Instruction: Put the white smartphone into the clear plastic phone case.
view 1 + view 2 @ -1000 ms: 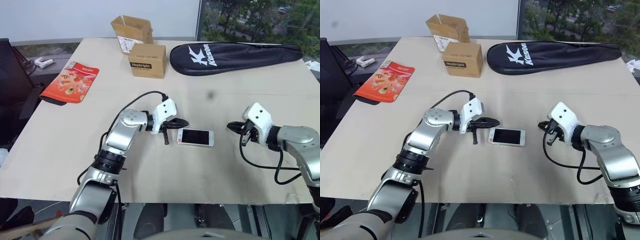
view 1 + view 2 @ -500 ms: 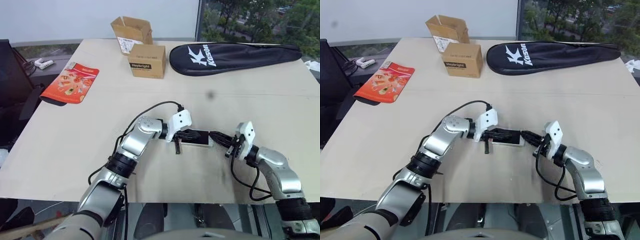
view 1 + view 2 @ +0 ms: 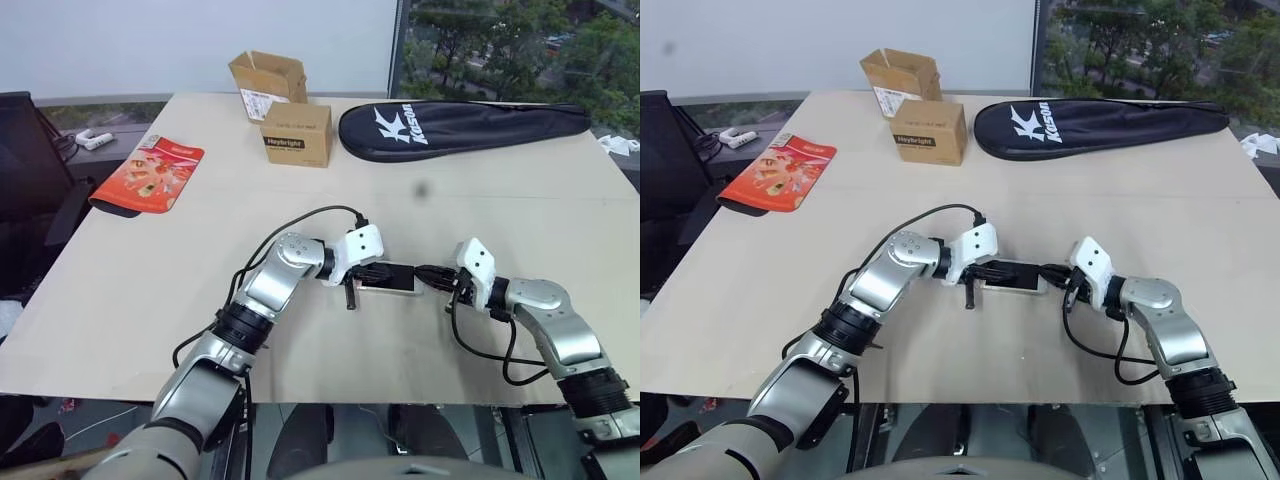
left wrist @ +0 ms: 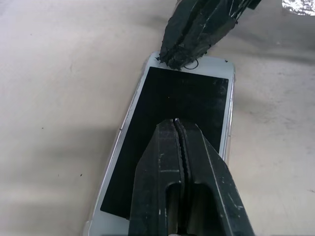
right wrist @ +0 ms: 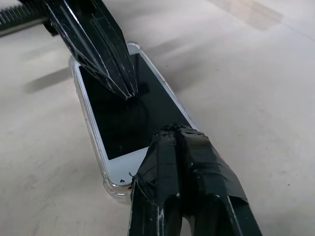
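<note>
White phone (image 3: 391,279) lies face up, black screen showing, on the beige tabletop (image 3: 150,270), near the front edge and between the two arms. Right wrist view shows a clear rim wrapping the near end and one long side of the phone: this looks like the case (image 5: 114,186), with the phone already sitting in it, though I cannot tell whether every corner is snapped home. Task judged nearly done; what is left appears to be pressing the edges down and checking the seat. Left gripper (image 4: 178,124): fingers pressed together, holding nothing, tips down on the screen around its middle. Right gripper (image 5: 174,130): fingers also pressed together, empty, tips at the phone's opposite end, on or just above the white bezel; contact not certain from these views. The two grippers point toward each other along the phone, one from each end. Long axis of the phone runs left to right across the tabletop, roughly parallel to the front edge, one short end toward the left gripper, the other toward the right. Phone lies flat, not tilted, as far as the head views show. Far side of the tabletop, well apart from the work: two cardboard boxes (image 3: 296,133), a black racket bag (image 3: 455,121), a red packet (image 3: 150,176).
</note>
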Robot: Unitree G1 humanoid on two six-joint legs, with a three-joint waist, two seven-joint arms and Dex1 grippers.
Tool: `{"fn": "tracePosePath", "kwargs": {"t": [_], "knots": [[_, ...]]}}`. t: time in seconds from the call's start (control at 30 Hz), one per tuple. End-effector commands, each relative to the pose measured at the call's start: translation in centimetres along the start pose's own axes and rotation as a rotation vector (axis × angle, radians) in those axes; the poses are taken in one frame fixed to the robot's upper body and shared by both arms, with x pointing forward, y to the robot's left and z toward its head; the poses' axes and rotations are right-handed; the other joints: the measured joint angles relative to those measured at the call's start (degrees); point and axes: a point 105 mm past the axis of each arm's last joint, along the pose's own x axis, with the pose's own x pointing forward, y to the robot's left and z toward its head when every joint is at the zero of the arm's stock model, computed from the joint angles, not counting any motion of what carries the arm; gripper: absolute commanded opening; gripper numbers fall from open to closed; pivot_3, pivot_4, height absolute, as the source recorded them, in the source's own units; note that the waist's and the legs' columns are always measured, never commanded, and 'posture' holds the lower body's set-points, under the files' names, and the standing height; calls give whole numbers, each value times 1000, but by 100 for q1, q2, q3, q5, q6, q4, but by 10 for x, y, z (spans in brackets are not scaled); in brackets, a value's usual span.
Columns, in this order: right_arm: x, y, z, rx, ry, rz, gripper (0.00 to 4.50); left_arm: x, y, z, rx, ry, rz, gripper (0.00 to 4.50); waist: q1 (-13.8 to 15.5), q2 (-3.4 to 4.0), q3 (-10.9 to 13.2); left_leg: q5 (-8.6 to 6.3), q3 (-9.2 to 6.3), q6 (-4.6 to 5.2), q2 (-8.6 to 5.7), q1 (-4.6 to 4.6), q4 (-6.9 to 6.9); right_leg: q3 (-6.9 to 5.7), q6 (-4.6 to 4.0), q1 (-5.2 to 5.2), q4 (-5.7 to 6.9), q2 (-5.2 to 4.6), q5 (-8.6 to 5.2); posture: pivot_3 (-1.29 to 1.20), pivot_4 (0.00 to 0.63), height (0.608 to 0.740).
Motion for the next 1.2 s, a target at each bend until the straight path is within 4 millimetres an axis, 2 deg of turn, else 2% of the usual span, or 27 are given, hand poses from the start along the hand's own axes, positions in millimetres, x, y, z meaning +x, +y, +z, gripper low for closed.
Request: {"fn": "tracePosePath", "kwargs": {"t": [0.03,0.23,0.4,0.53,0.67,0.83,0.93,1.03,1.17,1.2], "knots": [[-4,26,-77,145,336,64,22,0,-1,-5,-18,23,2,0,5,-1,-30,0,-4,0,2,3,-1,-6,0,11,-12,0,0,0,150,740],[-7,33,-83,144,388,100,22,-3,0,-10,-42,45,8,0,19,-25,-116,-3,-11,3,4,4,-16,-16,0,20,-41,-5,0,0,150,740],[-10,48,-64,143,305,197,22,-6,2,-15,-56,74,22,0,41,-21,-126,-4,-16,5,-5,4,-40,-24,2,20,-49,-18,-2,0,150,740],[-18,58,-71,155,359,253,22,-8,2,-18,-59,93,25,0,29,-22,-140,-7,-16,9,-13,6,-72,-27,5,19,-60,-26,-16,0,150,740],[-23,57,-82,155,422,243,22,-9,3,-19,-61,98,28,0,25,-22,-143,-12,-22,18,-12,10,-80,-35,-2,19,-61,-26,-26,0,150,740],[-20,45,-87,133,449,160,22,-9,3,-19,-59,98,26,0,27,-30,-149,-12,-26,18,-10,11,-79,-39,-1,20,-62,-30,-29,0,150,740],[-13,41,-73,139,354,148,22,-9,3,-14,-48,71,26,0,22,-31,-150,-12,-32,18,-8,15,-78,-39,0,20,-62,-42,-30,0,150,740],[-7,34,-51,135,213,115,22,-17,10,5,-26,-52,79,0,-10,-33,-145,-12,-47,18,-7,19,-77,-38,0,20,-62,-46,-30,0,150,740],[-13,23,-25,149,29,73,22,-51,26,28,-47,-221,195,0,-32,-3,-94,-12,-44,18,-2,6,-81,-33,1,8,-61,-44,-29,0,150,740],[-16,20,-21,148,5,61,622,-60,28,33,-48,-258,218,0,-28,7,-76,-12,-44,18,-2,-2,-84,-34,2,-3,-59,-42,-28,0,150,740]]}}
